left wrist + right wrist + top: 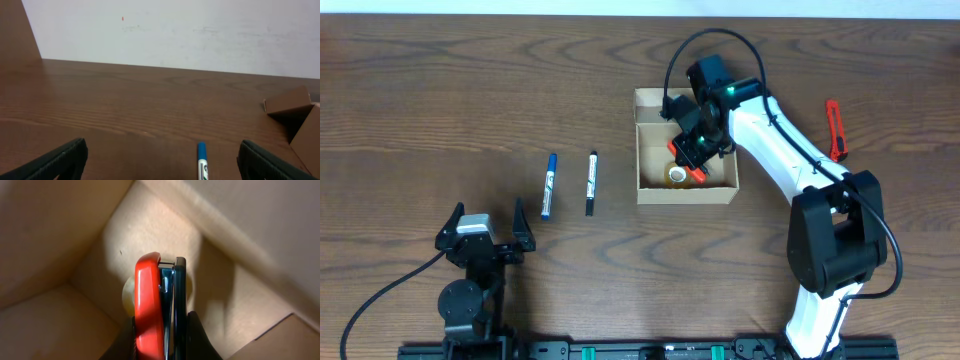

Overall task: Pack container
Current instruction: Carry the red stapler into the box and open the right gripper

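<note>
Down in the box point(660, 194), right jaws clench a red-black tool point(150, 305); left jaws gape above the worktop point(440, 90).

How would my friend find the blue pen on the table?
Start at the cardboard box on the table. Two pens lie side by side to its left. The blue pen is the one farther from the box; the black pen beside it is nearer.

The white-shelled, black-jointed right arm point(775, 135) is trailing a looping black cable point(713, 31); the black left hand point(487, 212) is showing a grey top.
</note>
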